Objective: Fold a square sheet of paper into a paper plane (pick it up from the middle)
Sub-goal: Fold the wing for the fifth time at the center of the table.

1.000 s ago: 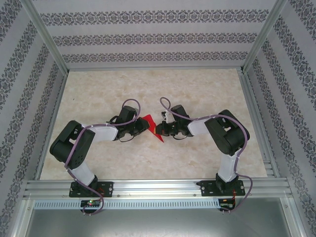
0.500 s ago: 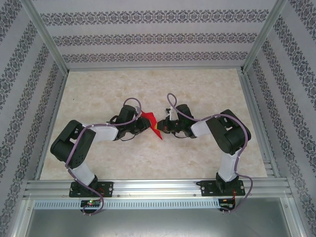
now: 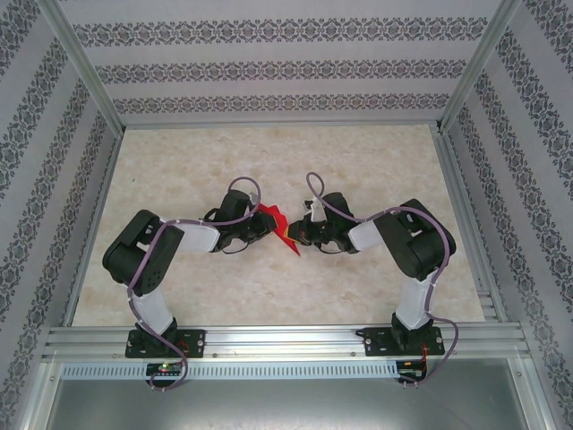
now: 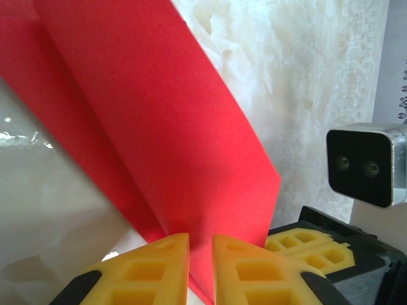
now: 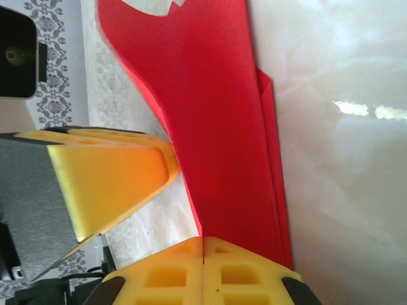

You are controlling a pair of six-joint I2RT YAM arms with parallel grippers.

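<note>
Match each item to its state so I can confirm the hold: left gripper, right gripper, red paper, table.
Items:
1 left gripper
2 right gripper
3 red paper
4 table

States:
A pale, marbled
B folded, gripped by the right gripper
C pads tight together on the paper's edge
D pads a sliver apart with paper between

Pairs: 1-D, 2-C, 3-B, 4-A.
</note>
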